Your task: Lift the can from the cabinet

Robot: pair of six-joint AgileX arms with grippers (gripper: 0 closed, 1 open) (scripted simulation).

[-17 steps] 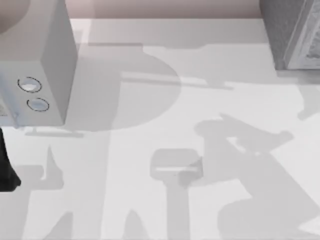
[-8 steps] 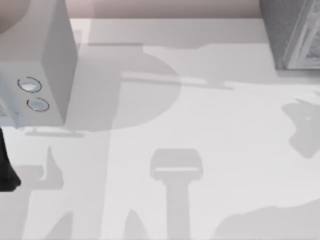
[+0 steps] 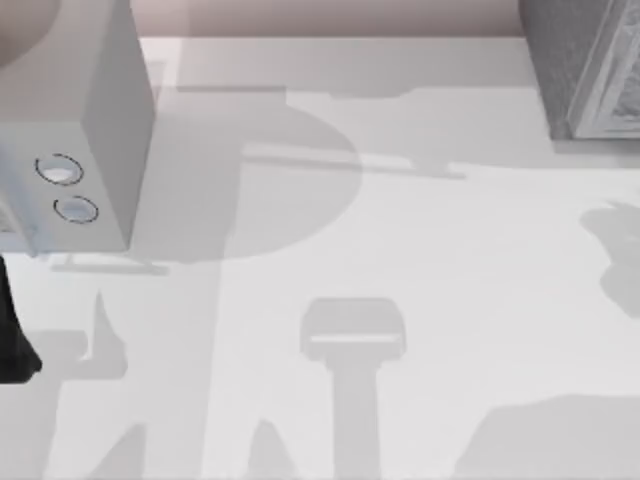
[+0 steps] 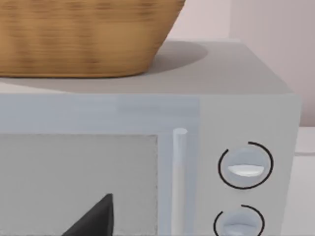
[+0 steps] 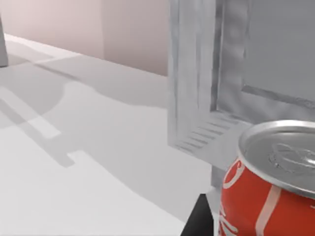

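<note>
So the red can (image 5: pixel 268 189) with its silver lid is sitting right up close in the right wrist view, lower right of the frame, upright, just in front of the grey cabinet (image 5: pixel 236 73). A dark bit of the right claw's finger (image 5: pixel 199 221) pokes in beside the can, but I can't tell if the claw is spread or pinching it.

From the top view the cabinet (image 3: pixel 585 65) is at the upper right of the white table (image 3: pixel 400 250), and a microwave (image 3: pixel 85 130) sits at the upper left. The left wrist view is looking at the microwave's door and two dials (image 4: pixel 245 164), with a wicker basket (image 4: pixel 83 34) on top. A dark part of the left arm (image 3: pixel 12 340) is at the left edge; can't tell its claw state either.
</note>
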